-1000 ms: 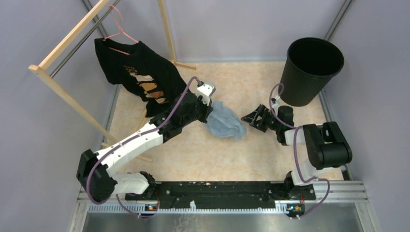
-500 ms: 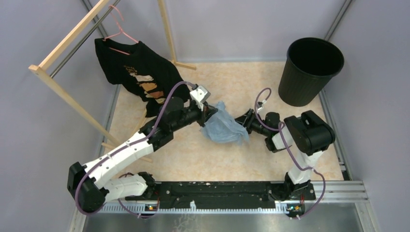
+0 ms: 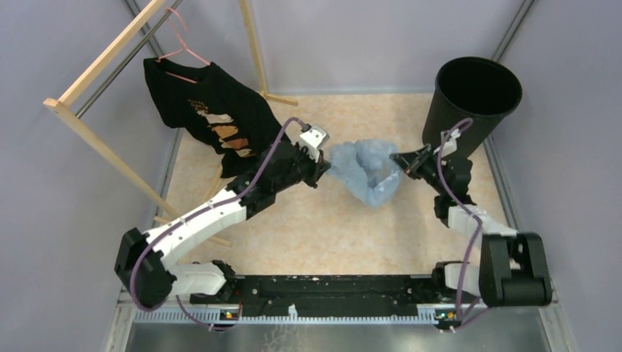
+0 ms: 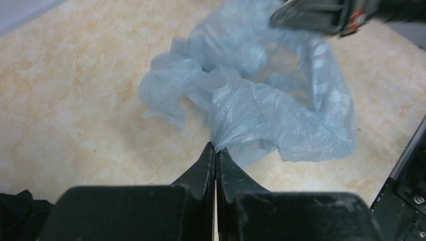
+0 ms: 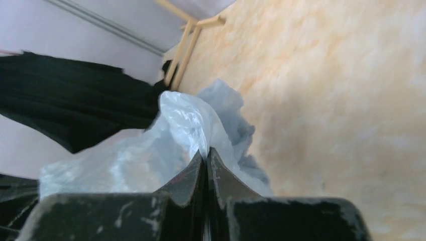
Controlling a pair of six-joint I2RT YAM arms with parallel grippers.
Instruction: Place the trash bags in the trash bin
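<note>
- Both grippers are clamped on the one bag (image 3: pixel 367 172). I see it strung between them mid-tabletop (image 3: pixel 315 235).
- Left gripper (image 3: pixel 325 170): jaws pressed flat together on a gathered fold at the bag's left edge. Its wrist view shows film bunched right at the tips.
- Right gripper (image 3: pixel 401 158): jaws closed on the bag's right edge, with film crumpled over the tips in its wrist view.
- Bag: pale blue and wrinkled, sagging in a loop between the two pinch points. I can't tell whether the lowest fold touches the tabletop.
- Bin (image 3: pixel 469 110): upright in the far right corner, just behind the right gripper. The bag is outside it.
- Black T-shirt (image 3: pixel 213 121) hangs from the wooden rack (image 3: pixel 110 55) at far left, beside the left arm and apart from the bag.
</note>
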